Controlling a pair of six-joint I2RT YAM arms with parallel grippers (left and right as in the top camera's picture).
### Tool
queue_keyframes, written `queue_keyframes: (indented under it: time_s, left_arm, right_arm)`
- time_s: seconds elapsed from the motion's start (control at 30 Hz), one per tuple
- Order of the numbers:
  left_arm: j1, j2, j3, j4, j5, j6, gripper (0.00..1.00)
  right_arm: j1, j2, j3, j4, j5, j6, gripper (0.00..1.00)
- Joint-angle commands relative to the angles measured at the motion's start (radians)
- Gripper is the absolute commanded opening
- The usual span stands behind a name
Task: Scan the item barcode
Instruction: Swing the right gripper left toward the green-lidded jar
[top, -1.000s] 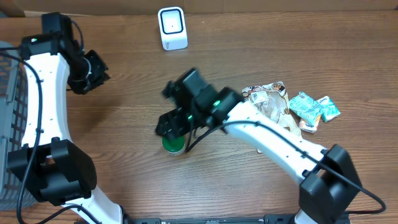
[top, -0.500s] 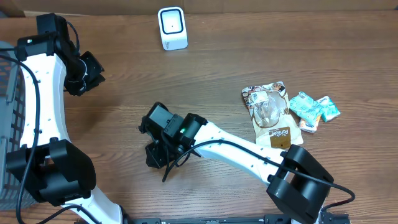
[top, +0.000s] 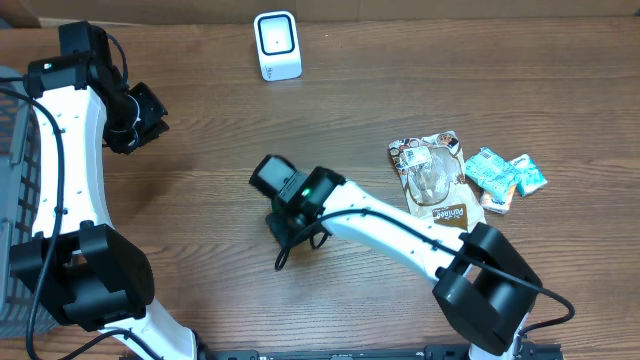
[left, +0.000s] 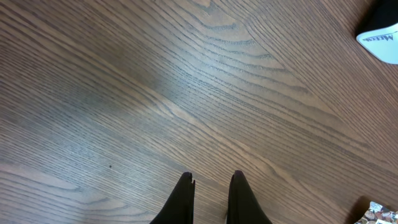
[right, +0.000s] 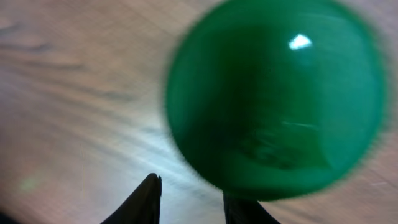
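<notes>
From overhead, we saw the right gripper (top: 284, 222) low over mid-table, hiding the item beneath it, well apart from the scanner (top: 277, 45) at the far edge. In the left wrist view, the left gripper (left: 211, 183) hung over the bare table (left: 186, 74), its jaws closed down on nothing. In the right wrist view, the item's green lid (right: 273, 99) lay blurred just beyond fingers (right: 149, 196) that stood apart and empty. We judged it hard, glossy, slippery and light, best pinched across its sides below the lid.
</notes>
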Motion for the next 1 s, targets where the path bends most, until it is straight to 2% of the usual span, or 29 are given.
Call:
queue_keyframes:
  time_s: [0.0,0.27,0.47,0.63,0.77,0.83,0.97]
  left_arm:
    - [-0.007,0.002,0.017,-0.003,-0.013,0.023,0.04]
    - [-0.008,0.003,0.007,-0.010,-0.013,0.023,0.04]
    - [-0.010,0.003,0.007,-0.010,-0.013,0.032,0.04]
    - [-0.010,0.004,0.007,-0.010,-0.013,0.042,0.04]
    - [-0.010,0.005,0.007,-0.006,-0.013,0.041,0.04]
    - [-0.010,0.006,0.007,-0.002,-0.013,0.041,0.05]
    - [-0.010,0.010,0.007,-0.003,-0.008,0.037,0.06]
  right_arm:
    - [-0.041,0.002,-0.006,0.010,0.129,-0.112,0.38]
    - [-0.132,0.002,-0.006,0.129,0.172,-0.187,0.41]
    - [-0.174,0.000,0.009,0.144,0.104,-0.220,0.43]
    - [-0.206,-0.002,0.140,0.013,-0.002,-0.317,0.62]
    - [-0.209,-0.002,0.236,-0.022,-0.077,-0.478,0.90]
    - [-0.203,0.002,0.235,0.008,-0.080,-0.551,0.95]
    - [-0.193,0.048,0.235,0.036,-0.064,-0.734,1.00]
